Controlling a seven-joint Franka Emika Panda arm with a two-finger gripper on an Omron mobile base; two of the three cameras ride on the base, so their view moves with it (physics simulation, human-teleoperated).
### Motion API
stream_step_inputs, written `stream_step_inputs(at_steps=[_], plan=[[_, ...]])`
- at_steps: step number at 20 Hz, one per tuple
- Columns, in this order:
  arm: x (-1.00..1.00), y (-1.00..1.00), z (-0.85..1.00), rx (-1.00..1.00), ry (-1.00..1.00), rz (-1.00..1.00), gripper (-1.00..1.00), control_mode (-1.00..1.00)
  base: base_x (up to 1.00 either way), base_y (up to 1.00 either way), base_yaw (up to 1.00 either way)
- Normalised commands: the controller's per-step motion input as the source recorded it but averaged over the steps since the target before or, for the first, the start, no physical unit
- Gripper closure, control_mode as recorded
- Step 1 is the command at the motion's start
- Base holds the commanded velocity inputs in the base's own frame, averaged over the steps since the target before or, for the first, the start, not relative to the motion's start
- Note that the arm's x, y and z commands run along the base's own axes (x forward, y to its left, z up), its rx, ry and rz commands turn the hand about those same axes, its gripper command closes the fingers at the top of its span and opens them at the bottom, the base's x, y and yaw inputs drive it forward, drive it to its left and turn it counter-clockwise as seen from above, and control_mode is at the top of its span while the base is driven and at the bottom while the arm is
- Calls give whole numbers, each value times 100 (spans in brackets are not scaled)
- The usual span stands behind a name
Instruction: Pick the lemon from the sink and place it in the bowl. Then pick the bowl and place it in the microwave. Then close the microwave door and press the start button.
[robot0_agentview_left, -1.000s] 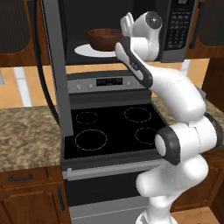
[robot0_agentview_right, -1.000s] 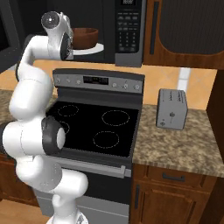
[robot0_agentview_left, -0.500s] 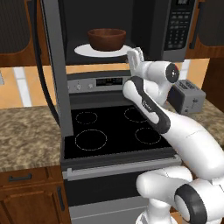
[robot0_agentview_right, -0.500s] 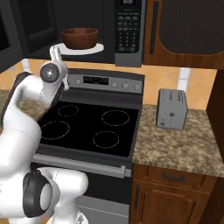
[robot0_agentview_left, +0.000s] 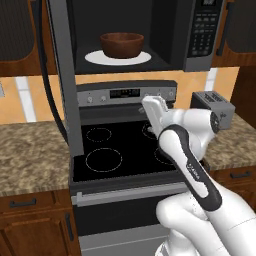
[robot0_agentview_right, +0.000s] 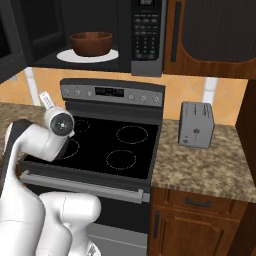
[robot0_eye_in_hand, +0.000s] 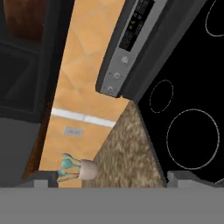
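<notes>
The bowl (robot0_agentview_left: 122, 45) is sitting on the white turntable (robot0_agentview_left: 118, 57) inside the microwave (robot0_agentview_right: 90, 35) — upright, centred on the plate; whether the lemon is lying in it cannot be told. The microwave door (robot0_agentview_left: 64, 75) is standing swung wide open at the left, its edge facing the left base camera. The hand (robot0_agentview_left: 156, 111) is hovering low over the black stovetop (robot0_agentview_right: 107, 145), well below the microwave, fingers spread apart and gripping nothing. A grey toaster (robot0_agentview_right: 196, 124) is resting on the counter (robot0_agentview_right: 210, 165) right of the stove — a pale pink holder with teal utensils is showing in the hand view.
</notes>
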Motion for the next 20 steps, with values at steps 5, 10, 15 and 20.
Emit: stream_step_inputs(at_steps=[5,10,15,20], plan=[[-75,89,-69,-18,0,13,-100,-100,0,0,0],[-40,100,-38,-20,22,1,-100,-100,0,0,0],[-65,48,-32,-6,15,-3,-100,-100,0,0,0],[-68,71,-24,3,0,-16,-100,-100,0,0,0]])
